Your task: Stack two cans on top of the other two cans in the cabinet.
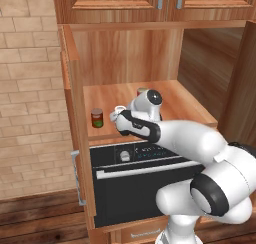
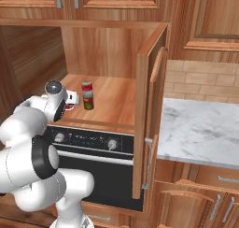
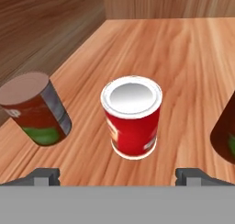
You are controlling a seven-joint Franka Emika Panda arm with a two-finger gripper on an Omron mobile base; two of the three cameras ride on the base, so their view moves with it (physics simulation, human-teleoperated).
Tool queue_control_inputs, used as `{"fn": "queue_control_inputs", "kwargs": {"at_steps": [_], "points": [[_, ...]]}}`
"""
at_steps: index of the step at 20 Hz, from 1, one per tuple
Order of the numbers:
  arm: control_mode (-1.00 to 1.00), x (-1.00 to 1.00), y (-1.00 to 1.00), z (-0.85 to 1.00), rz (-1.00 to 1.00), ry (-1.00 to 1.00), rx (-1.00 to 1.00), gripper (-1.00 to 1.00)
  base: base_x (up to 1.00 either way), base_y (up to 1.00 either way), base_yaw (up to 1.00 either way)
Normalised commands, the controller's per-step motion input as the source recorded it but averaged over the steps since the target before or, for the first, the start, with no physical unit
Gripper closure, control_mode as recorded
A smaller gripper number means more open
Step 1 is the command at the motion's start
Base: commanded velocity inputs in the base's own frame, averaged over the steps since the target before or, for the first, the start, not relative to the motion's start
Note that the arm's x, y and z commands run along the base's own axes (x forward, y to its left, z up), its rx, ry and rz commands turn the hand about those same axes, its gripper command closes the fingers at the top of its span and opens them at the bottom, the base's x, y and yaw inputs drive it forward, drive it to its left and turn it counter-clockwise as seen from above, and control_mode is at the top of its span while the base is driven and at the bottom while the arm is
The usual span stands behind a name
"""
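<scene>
The cabinet (image 1: 75, 113), a tall brown wooden unit, has an open niche with a flat shelf (image 2: 112, 105) above a black oven (image 1: 130, 188). Panelled upper doors (image 1: 120, 0) hang above, and a marble counter (image 2: 200, 129) lies to the right, past the niche's side wall. The white arm (image 1: 200, 143) reaches into the niche and hides much of the shelf from the base cameras. On the shelf, a red-and-white can (image 3: 132, 117) stands upright straight ahead of the gripper (image 3: 117, 175), whose jaws are spread wide with nothing between them. A dark red-and-green can (image 3: 36, 109) stands just beside it on one side; another dark can (image 3: 226, 136) stands at the opposite edge. In the right base view a red can overlaps a dark one (image 2: 87, 95).
</scene>
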Motion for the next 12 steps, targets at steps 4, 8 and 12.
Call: {"fn": "queue_control_inputs", "kwargs": {"at_steps": [4, 8, 12], "points": [[-1.00, 0.08, 0.00, 0.00, 0.00, 0.00, 0.00, -1.00, 0.00, 0.00, 0.00], [-1.00, 0.07, 0.00, 0.00, 0.00, 0.00, 0.00, -1.00, 0.00, 0.00, 0.00], [-1.00, 0.08, 0.00, 0.00, 0.00, 0.00, 0.00, -1.00, 0.00, 0.00, 0.00]]}}
